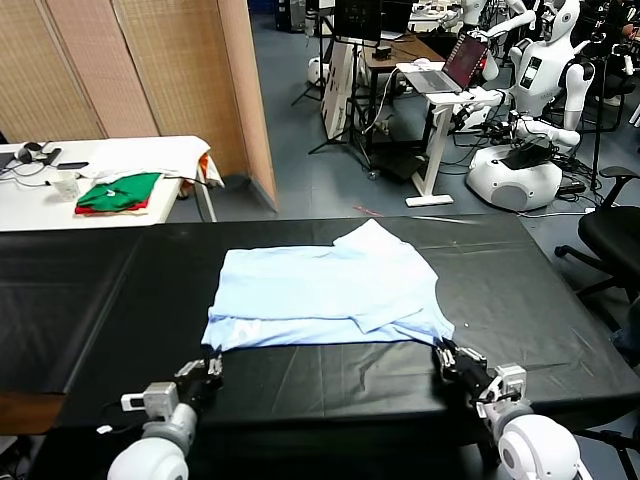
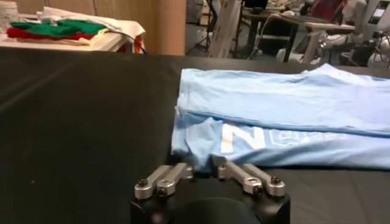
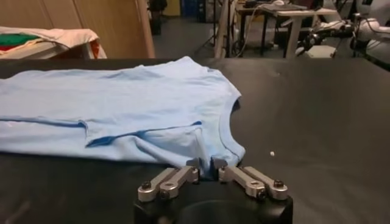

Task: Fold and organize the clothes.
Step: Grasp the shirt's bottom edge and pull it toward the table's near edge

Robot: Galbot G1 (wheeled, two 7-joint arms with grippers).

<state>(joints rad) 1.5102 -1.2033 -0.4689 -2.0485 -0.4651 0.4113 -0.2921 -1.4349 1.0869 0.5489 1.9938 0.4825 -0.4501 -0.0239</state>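
i saw the pale blue t-shirt lying part-folded, flat on the middle of the black table, lettering at its near edge. left gripper sat just off the near left corner, fingers apart, holding nothing. right gripper at the near right corner, fingers apart too.

Grey-blue floor, woven screens, a white side table, a laptop desk behind.
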